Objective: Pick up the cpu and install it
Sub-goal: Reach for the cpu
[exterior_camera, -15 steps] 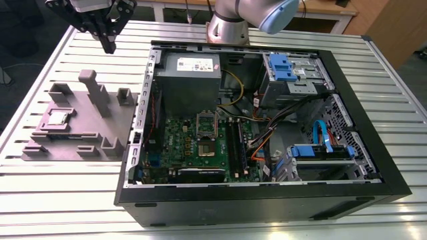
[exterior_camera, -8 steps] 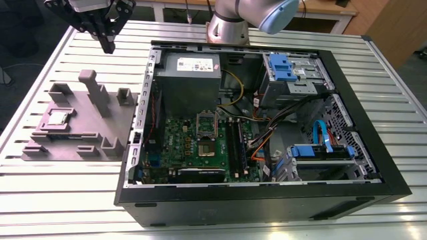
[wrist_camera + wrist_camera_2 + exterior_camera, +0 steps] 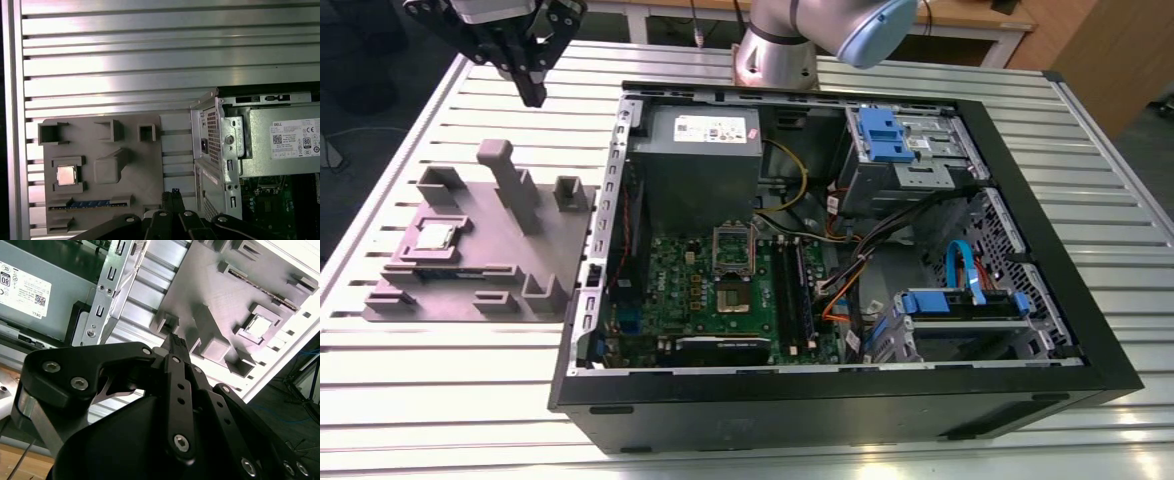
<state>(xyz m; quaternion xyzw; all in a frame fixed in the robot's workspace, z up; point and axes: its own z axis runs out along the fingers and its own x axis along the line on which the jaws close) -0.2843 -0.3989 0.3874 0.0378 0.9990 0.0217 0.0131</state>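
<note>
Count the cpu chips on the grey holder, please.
1. The cpu lies in a square pocket of the grey holder, beside the open computer case; the holder's taller blocks may hide other pockets.

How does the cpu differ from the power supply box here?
The cpu is a small flat shiny square; the power supply is a far larger grey box with a white label. The cpu lies in a grey holder beside the computer case; the power supply sits inside it. Both look metallic grey.
</note>
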